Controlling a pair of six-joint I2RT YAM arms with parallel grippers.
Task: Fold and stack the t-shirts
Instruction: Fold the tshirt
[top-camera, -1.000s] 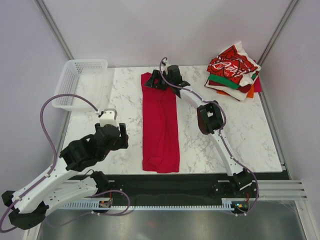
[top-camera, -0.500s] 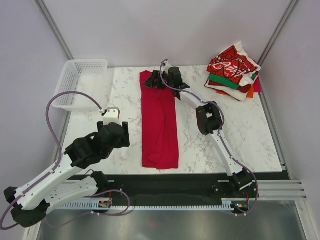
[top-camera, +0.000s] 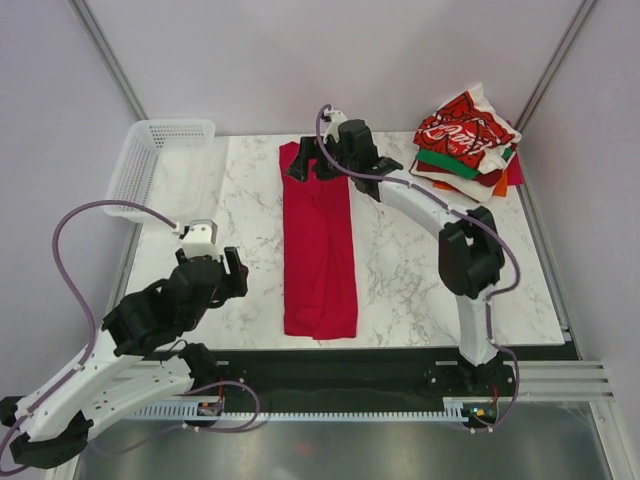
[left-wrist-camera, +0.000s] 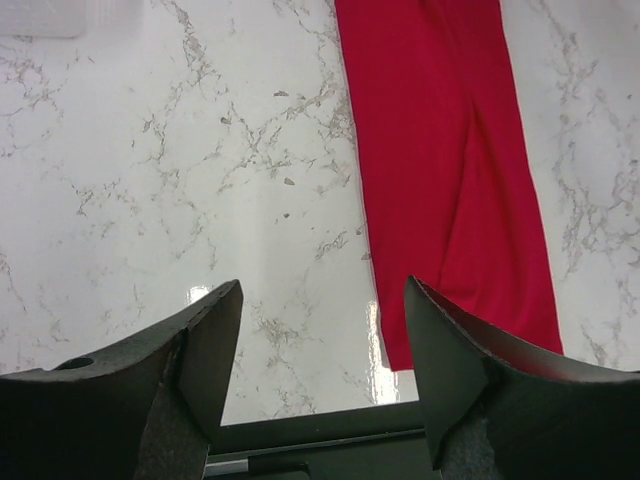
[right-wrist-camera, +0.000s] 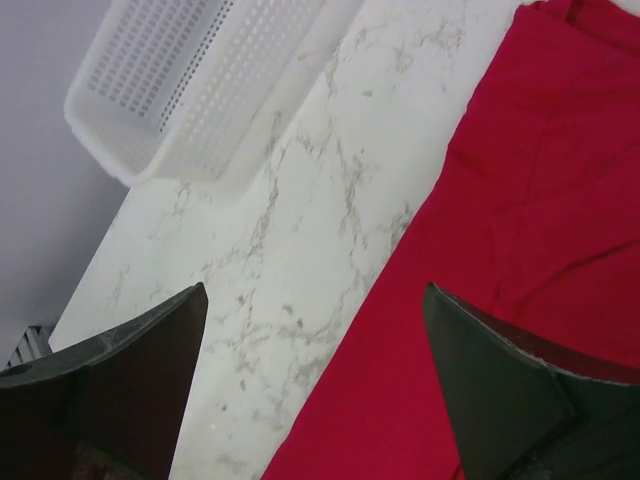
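Over the red shirt (top-camera: 320, 250), right pincer (right-wrist-camera: 312, 300) spread, hiding its far edge, left pincer (left-wrist-camera: 322, 285) spread alongside.

Stack's lower t-shirts (top-camera: 455, 163) mostly hidden.

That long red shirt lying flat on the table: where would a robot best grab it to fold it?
Probably by a short end. The red shirt lies flat as a long narrow strip, so its near corner offers a thin edge to pinch from the left, where the open left gripper hovers. The open right gripper is above the far end.
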